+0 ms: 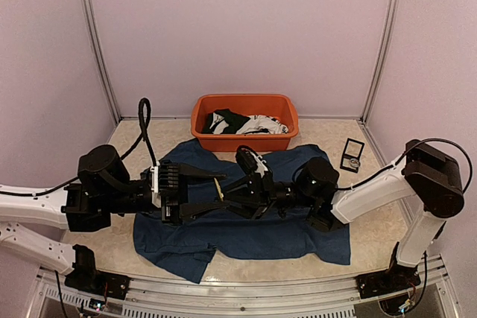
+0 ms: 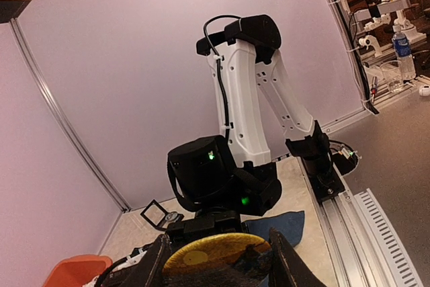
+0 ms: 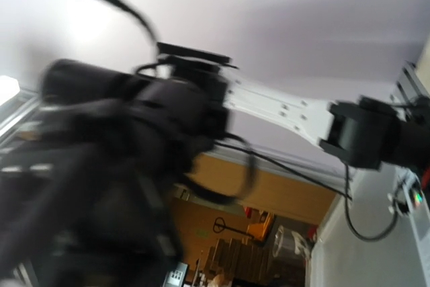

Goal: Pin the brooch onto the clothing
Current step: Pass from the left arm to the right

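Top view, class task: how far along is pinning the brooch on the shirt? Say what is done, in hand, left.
Done: the shirt lies spread on the table. In hand: the left end effector grips the yellow brooch above it, the right end effector close by, its grip unclear. Left: the pinning; the brooch is not yet fastened to the shirt.

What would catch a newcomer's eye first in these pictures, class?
The big navy T-shirt lies spread across the middle, and the left arm and right arm meet high over it. The left wrist view shows a yellow brooch between that arm's jaws. At the back stands a bright orange tub of black and white garments.
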Tool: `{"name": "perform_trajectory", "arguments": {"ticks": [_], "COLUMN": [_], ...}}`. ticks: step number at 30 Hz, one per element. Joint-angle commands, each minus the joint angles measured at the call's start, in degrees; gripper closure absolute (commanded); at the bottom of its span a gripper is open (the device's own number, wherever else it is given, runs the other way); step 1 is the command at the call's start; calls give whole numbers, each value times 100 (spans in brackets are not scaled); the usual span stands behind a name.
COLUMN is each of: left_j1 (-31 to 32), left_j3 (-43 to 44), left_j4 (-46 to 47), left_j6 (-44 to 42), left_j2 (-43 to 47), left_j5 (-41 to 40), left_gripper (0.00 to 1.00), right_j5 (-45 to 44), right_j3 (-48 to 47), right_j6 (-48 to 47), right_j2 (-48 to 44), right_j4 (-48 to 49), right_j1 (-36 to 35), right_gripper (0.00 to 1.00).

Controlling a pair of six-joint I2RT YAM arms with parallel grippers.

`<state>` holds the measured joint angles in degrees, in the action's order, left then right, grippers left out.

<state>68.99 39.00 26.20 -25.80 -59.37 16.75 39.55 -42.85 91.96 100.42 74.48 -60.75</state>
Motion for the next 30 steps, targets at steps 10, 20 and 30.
{"name": "perform_trajectory", "arguments": {"ticks": [10,20,30], "left_j1": [82,80,82], "left_j3": [-430,-831,-1299], "left_j4": [1476,2982,5500], "left_j6": [25,-93,-313], "left_j2": [-340,-751,-1910], "left_j5": [147,-23,-430], "left_gripper": [65,69,65], "right_j5": [-255,-252,-357], "right_j3": [-41,-171,-33], "right_j6": [-369,-502,-574], "right_j2": [-544,-610,-747], "right_j4": [2958,2958,2953], "right_j1": [-91,-255,-279], "right_gripper": [62,64,63]}}
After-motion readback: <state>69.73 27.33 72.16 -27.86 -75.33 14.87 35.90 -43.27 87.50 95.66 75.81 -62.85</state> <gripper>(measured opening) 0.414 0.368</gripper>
